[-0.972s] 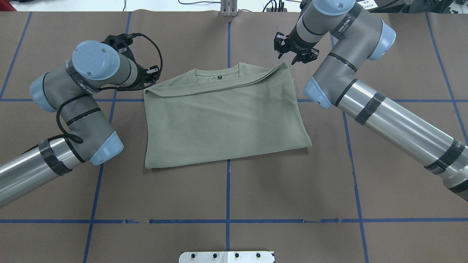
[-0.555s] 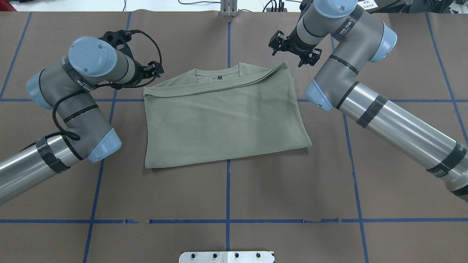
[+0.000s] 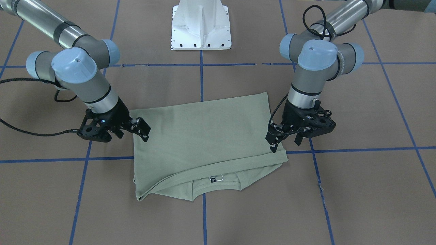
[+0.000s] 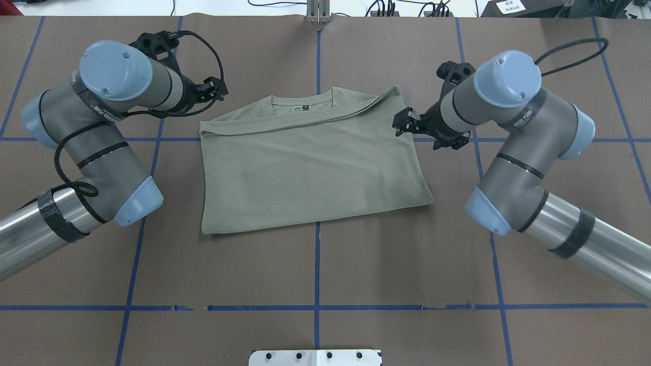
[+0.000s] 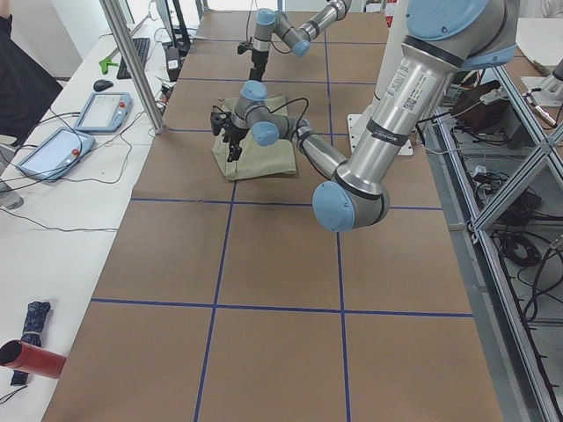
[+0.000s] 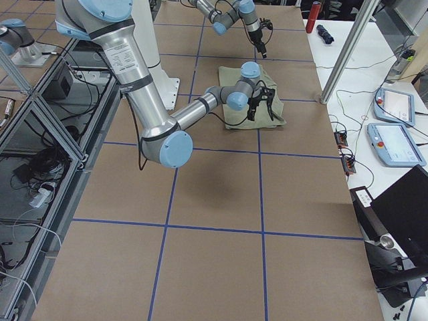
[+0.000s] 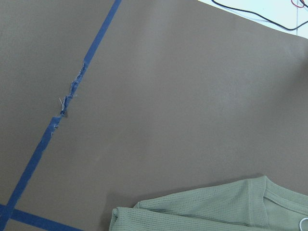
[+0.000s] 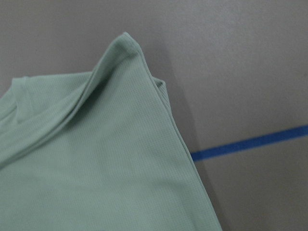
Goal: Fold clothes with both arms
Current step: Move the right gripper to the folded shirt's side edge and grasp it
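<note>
1. Looking down from overhead, we've got the sage-green long-sleeved knit shirt [image 4: 310, 168] lying folded into a wide slab mid-table. Its long axis runs roughly 9 to 3 o'clock, with the right end tipped a touch towards 2. The round neck and white label loop [image 3: 219, 177] sit along the 12 o'clock edge, the side away from the robot.
2. The left black two-finger gripper [image 4: 211, 91] hangs just off the shirt's 10 o'clock corner, fingers apart, nothing in them.
3. The right black two-finger gripper [image 4: 426, 133] is at the 2 o'clock edge, also spread and empty, with one tip over the cloth's border. We'd call it the nearer one, but we can't tell if it touches.
4. So the cloth lies inward of both grippers, one short end each. We reckon the next fold goes end-to-end along that long axis.
5. Room-wise, the brown table with blue tape lines [image 4: 407, 254] has loads of bare surface towards 6 o'clock before the white metal pedestal base [image 4: 315, 357]. The layered edges at 2 o'clock might slip apart if only the top layer gets pinched.
</note>
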`<action>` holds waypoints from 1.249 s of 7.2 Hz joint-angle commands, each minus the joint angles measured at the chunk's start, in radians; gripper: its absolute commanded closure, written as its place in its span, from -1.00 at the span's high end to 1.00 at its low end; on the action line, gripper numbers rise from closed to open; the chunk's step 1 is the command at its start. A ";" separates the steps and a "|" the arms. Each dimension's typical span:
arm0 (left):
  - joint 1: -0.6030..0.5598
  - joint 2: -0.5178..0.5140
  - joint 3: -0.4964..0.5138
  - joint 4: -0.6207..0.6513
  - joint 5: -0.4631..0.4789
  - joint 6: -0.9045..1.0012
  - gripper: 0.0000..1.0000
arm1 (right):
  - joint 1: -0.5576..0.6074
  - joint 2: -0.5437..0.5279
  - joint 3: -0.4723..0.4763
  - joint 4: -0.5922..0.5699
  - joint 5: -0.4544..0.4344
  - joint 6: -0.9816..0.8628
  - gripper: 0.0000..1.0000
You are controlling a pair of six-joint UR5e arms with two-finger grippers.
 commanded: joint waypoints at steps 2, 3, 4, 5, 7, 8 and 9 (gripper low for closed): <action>0.001 0.000 -0.069 0.069 0.000 -0.008 1.00 | -0.090 -0.126 0.086 -0.001 -0.057 0.004 1.00; 0.001 -0.002 -0.074 0.070 0.000 -0.008 1.00 | -0.138 -0.117 0.070 -0.004 -0.066 0.005 1.00; 0.001 0.000 -0.074 0.070 0.000 -0.008 1.00 | -0.156 -0.105 0.047 -0.004 -0.096 0.005 1.00; 0.001 -0.002 -0.074 0.070 0.001 -0.008 1.00 | -0.161 -0.097 0.037 -0.004 -0.096 0.004 0.98; 0.001 0.000 -0.080 0.070 0.000 -0.008 1.00 | -0.160 -0.095 0.036 -0.004 -0.087 0.005 -0.19; 0.001 0.000 -0.080 0.070 0.000 -0.008 1.00 | -0.158 -0.097 0.043 -0.004 -0.084 0.004 -0.89; 0.001 0.001 -0.080 0.070 0.000 -0.007 1.00 | -0.158 -0.095 0.050 -0.004 -0.075 0.004 -1.00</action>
